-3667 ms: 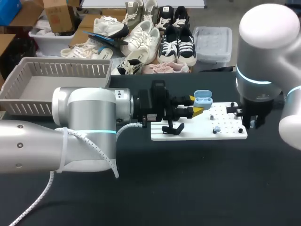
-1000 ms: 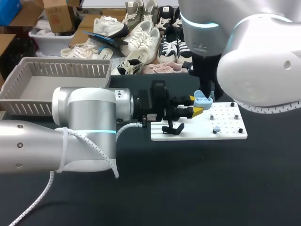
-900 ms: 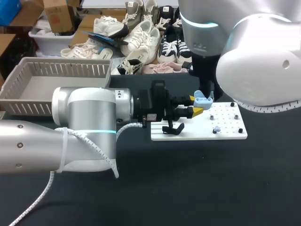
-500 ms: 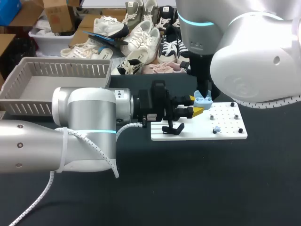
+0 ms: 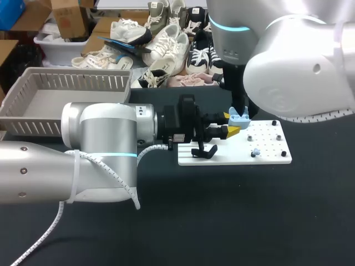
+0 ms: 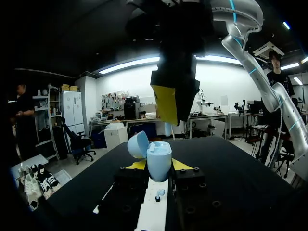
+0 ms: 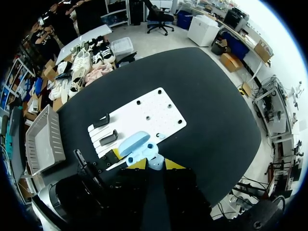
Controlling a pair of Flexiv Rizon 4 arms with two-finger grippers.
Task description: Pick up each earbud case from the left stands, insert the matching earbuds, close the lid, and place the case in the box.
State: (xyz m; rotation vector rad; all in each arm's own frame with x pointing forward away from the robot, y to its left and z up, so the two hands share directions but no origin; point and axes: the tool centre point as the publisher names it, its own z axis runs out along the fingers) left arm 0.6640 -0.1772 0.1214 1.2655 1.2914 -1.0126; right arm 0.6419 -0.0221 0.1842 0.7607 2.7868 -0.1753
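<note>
Between the left gripper [image 6: 159,166] fingers – one pale-blue earbud case [image 6: 159,158], pinched from both sides by the yellow tips, its lid [image 6: 137,144] tipped open. Just above it, the right gripper [image 7: 155,164] points straight down with its tips closed on one earbud [image 7: 155,160] at the case's mouth. Beyond, on the white board [image 5: 266,158]: one more earbud [image 5: 255,151], loose, and two black stands [image 7: 101,120] – both bare. Farthest off, one grey basket [image 5: 83,83].
</note>
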